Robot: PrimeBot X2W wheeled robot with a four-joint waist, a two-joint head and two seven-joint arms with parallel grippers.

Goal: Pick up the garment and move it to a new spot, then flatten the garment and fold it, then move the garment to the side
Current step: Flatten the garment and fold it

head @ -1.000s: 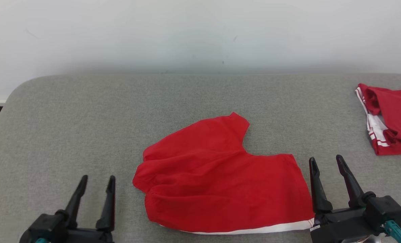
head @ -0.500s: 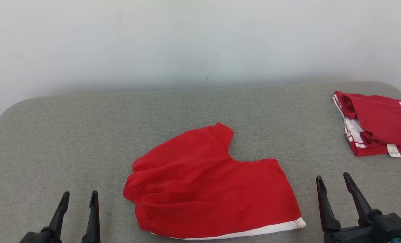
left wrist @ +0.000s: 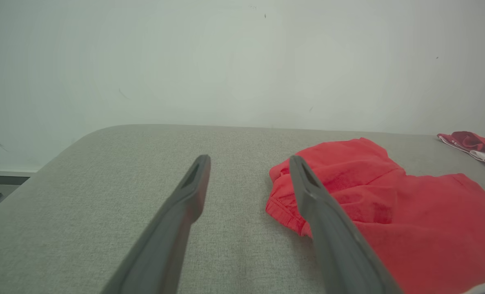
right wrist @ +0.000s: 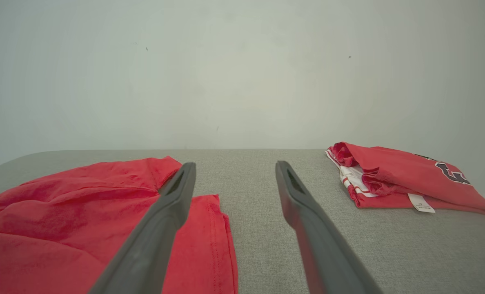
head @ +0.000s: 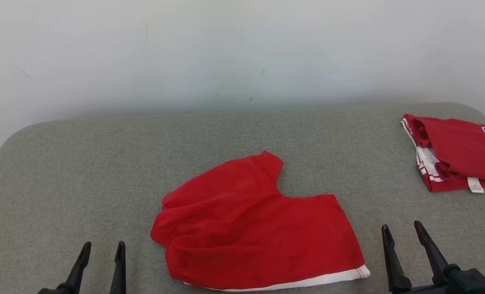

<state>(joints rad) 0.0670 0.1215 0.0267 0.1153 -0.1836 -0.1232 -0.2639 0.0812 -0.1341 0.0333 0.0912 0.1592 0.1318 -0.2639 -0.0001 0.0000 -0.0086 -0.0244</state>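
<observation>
The shorts (head: 254, 228) are plain bright red with one white band (head: 291, 282) along the near edge, on a speckly grey table (head: 83, 171). To the right of the shorts there's a folded shirt (head: 459, 151), same red but with white stripes, dark lettering and a white tag (head: 474, 184). The left gripper (head: 105, 243) and right gripper (head: 401, 225) are both black.

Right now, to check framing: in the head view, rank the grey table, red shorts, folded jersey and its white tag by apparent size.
Largest to smallest:
1. grey table
2. red shorts
3. folded jersey, partly cut off at the right edge
4. white tag
</observation>
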